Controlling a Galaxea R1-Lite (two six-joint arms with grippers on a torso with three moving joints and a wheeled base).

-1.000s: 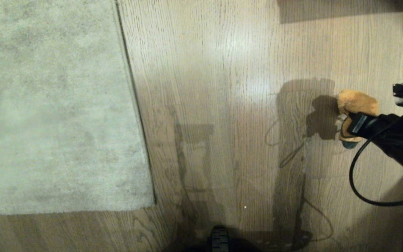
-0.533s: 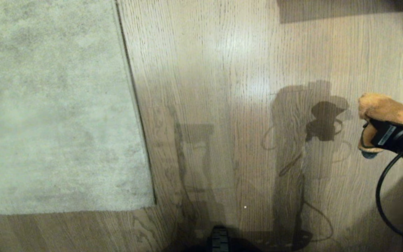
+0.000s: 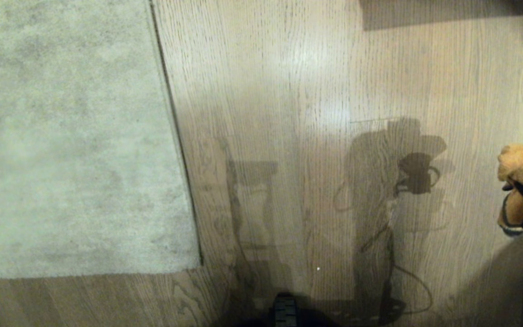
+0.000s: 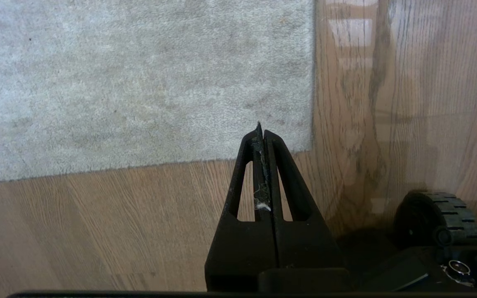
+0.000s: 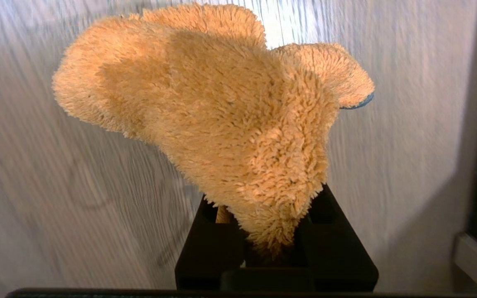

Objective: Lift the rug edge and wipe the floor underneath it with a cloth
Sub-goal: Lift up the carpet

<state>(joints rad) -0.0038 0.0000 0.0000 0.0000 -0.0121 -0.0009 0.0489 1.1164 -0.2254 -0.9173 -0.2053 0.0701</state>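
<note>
One second on, my right gripper (image 3: 522, 206), jaws pinching the cloth (image 3: 522, 170), has drawn back to the frame's right edge, well apart from the flat rug edge (image 3: 175, 136); left gripper (image 4: 262, 132) pressed together; lifting under way.

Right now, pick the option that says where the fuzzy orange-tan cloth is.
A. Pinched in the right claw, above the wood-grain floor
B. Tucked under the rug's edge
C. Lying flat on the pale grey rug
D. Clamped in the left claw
A: the fuzzy orange-tan cloth is pinched in the right claw over the wood-grain floor, well away from the pale grey rug.
</note>
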